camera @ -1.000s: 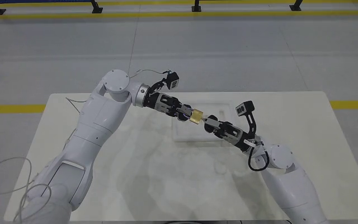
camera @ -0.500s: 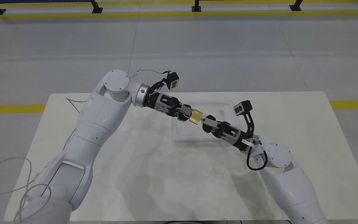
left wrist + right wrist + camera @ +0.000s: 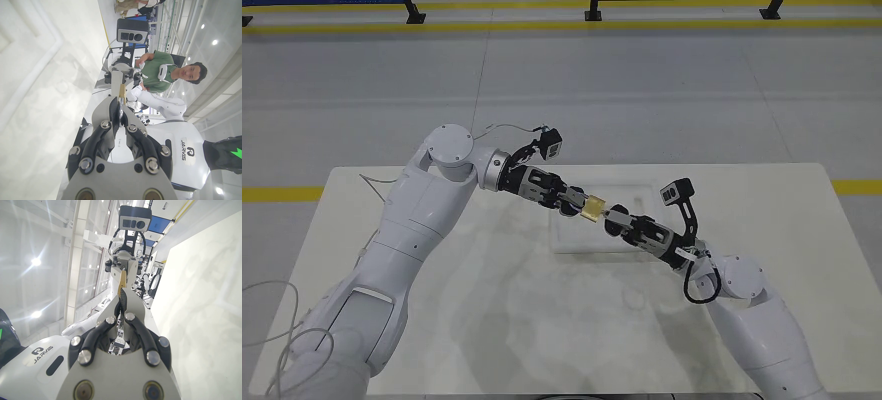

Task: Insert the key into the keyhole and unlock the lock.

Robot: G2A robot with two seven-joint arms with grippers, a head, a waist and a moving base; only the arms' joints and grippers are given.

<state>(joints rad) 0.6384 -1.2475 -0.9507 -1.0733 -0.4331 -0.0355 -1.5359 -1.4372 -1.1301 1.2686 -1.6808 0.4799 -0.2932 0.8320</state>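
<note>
White table (image 3: 472, 310), near edge bare w/ faint marbled marks. Both arms meet over its middle, wrists facing each other along one slanted line.

Nearer one is the R gripper (image 3: 122, 295). Its fingers (image 3: 133, 308) are pinched narrow, pads almost touching, clamped on the key (image 3: 119, 292). The key is thin & flat and mostly hidden btwn the black pads. Only a sliver shows at the tips, so can't tell how deep it sits in the keyhole. The tips sit right up against the end of the lock.

The lock (image 3: 592, 208) is a small brass padlock, held in the air btwn the two grippers, clear of the table top. Its body lies lengthwise along the line of the arms and is seen edge-on from both wrist cams. The silver shackle end points toward the L arm, the opposite end toward the R arm.

Just beyond the lock is the L gripper (image 3: 119, 103), fingers closed narrow on the lock's shackle (image 3: 121, 111). A ribbed black pad sits on each side of the shackle. The brass body sticks out past the tips, toward the other gripper.

Under the lock & both sets of tips is the tray (image 3: 572, 243): shallow, white, raised rim, flat on the table near its far edge.

Past the table's far edge is grey floor (image 3: 642, 90) w/ yellow lines (image 3: 542, 25) running across, and dark stand feet (image 3: 592, 14) at the very back.
</note>
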